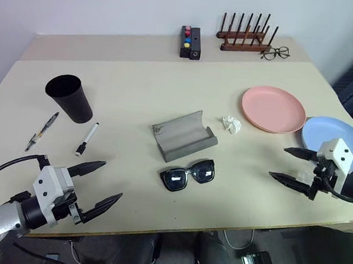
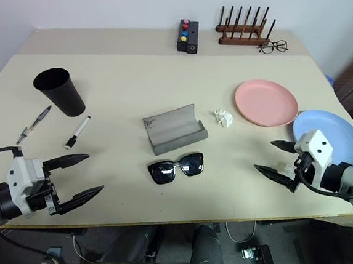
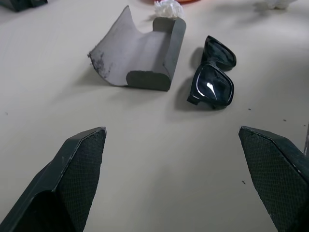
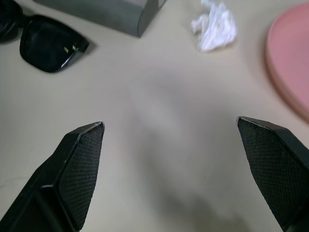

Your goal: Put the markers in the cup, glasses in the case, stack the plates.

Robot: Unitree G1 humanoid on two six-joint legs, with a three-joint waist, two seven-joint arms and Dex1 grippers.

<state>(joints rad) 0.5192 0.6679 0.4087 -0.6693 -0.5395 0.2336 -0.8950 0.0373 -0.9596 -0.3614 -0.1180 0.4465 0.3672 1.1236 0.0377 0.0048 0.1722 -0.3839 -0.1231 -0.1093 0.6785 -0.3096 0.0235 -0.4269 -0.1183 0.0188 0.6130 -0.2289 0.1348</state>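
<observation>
Head views: on the table [image 1: 138,79], cup [image 1: 70,97] at nine o'clock, two markers [image 1: 42,131] [image 1: 87,138] just below it. Case [image 1: 183,135] lying open at centre, sunglasses [image 1: 187,175] just beside it at six o'clock. Pink plate [image 1: 273,109] at three o'clock, blue plate [image 1: 335,137] beyond it. Left gripper [image 1: 101,184] at seven o'clock, right gripper [image 1: 290,165] at four o'clock, both spread wide, holding nothing.

Left wrist view: case and sunglasses ahead of parted fingers [image 3: 79,169].

Right wrist view: crumpled paper [image 4: 215,29] and pink plate edge ahead of parted fingers [image 4: 77,166].
</observation>
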